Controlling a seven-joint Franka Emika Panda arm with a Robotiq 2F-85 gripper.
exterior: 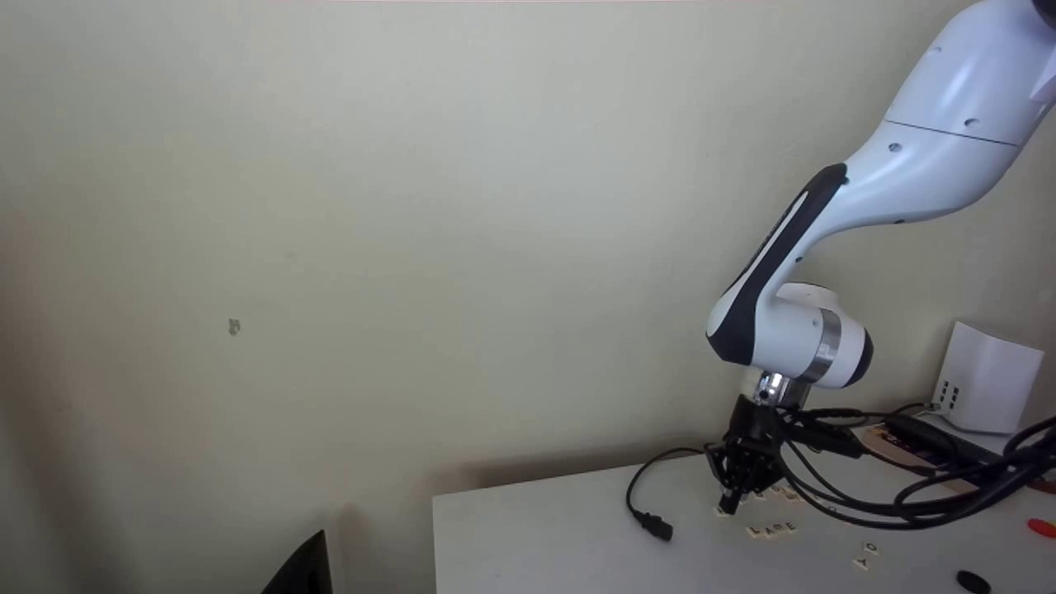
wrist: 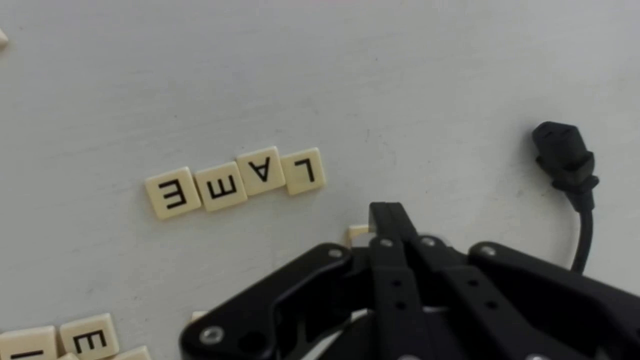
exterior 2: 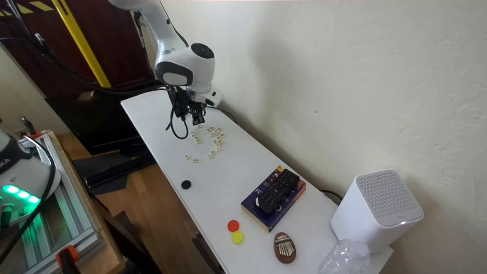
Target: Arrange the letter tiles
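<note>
So, the gripper [exterior: 729,506] points down at the white table [exterior 2: 213,182], its black fingers [wrist: 381,220] pressed flat against each other. Between it and one short edge of the table lies a black plug [wrist: 562,147], its thin cable [wrist: 585,240] bending back toward the long edge at the wall [exterior: 330,247]. In the wrist view a single letter tile [wrist: 358,231] peeks out beside their tips, mostly hidden; I cannot tell whether they touch it. Near it, on the side away from the wall, a row of four letter tiles [wrist: 261,171] runs close and slightly stepped: L, A, what looks like a sideways E, and E. A looser cluster of letter tiles [exterior 2: 218,142] spreads nearer the wall edge, and a pair of tiles [exterior 2: 195,160] lies apart, closer to the opposite long edge. Along that same edge come a black disc [exterior 2: 186,184] and, farther on, a red disc [exterior 2: 233,225] just beside a yellow disc [exterior 2: 237,238]. A black remote [exterior 2: 277,190] rests on a blue book [exterior 2: 274,215] toward the wall, with a brown thumb piano [exterior 2: 284,247] near it. Near the corner at the table's other end, on the wall side, stands a white box [exterior 2: 374,211], a clear bottle [exterior 2: 348,258] just beside it, partly out of view.
</note>
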